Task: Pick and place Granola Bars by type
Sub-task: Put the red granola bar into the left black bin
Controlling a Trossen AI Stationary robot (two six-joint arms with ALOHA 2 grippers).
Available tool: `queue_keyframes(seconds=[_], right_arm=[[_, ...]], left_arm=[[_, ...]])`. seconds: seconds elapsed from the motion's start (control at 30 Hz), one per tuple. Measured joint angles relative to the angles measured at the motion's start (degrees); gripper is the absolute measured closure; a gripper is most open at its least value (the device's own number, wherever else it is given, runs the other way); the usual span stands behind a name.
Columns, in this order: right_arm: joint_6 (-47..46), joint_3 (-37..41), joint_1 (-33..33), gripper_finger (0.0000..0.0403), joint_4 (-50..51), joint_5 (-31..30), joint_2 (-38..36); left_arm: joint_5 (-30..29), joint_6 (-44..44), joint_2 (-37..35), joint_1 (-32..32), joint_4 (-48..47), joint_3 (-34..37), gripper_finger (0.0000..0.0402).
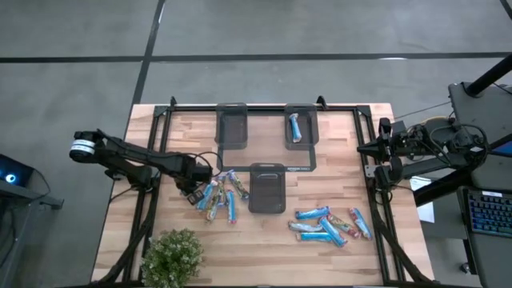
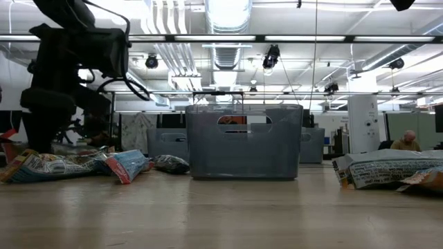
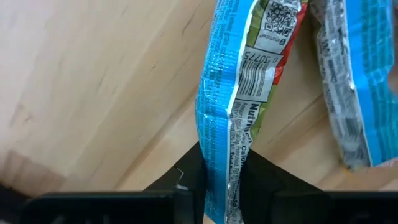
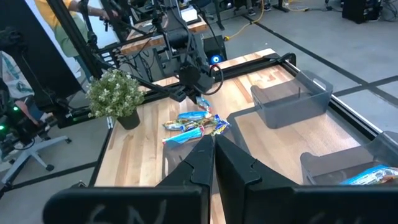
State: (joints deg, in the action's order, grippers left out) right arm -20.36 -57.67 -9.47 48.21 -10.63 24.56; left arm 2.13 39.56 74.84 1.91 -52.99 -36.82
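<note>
The granola bars lie in two heaps on the wooden table: one left of the near tray, one toward the right near corner. One blue bar lies in the far right tray. My left gripper is at the left heap, shut on a blue bar with green and red parts. In the low view the left heap lies under the left arm. My right gripper waits shut above the table's right edge. My left gripper pinches the blue, green and red bar by one end between its two fingers. The bar runs lengthwise away from the fingers, turned on its long edge, close over the wood. Whether its far end rests on the table, I cannot tell.
Three dark grey trays stand mid-table: far left, far right, near middle, the near one also in the low view. A potted plant stands at the near left edge. Another blue bar lies beside the held one.
</note>
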Motion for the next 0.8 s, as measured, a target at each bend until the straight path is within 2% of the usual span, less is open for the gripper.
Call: queue_keyframes(seconds=[0.23,0.53,0.8], right_arm=[[0.00,0.00,0.00,0.0394,0.00,0.00,0.00],[0.00,0.00,0.00,0.0394,0.00,0.00,0.00],[0.00,0.00,0.00,0.0394,0.00,0.02,0.00]], left_arm=[[-0.13,-2.51,-0.08,-0.32,-5.62,-4.06,0.0349],[-0.47,-5.90,-0.10,-2.53,-7.50,-12.05,0.0349],[-6.62,-8.25,-0.10,-5.75,-7.65,-21.48,0.0349]])
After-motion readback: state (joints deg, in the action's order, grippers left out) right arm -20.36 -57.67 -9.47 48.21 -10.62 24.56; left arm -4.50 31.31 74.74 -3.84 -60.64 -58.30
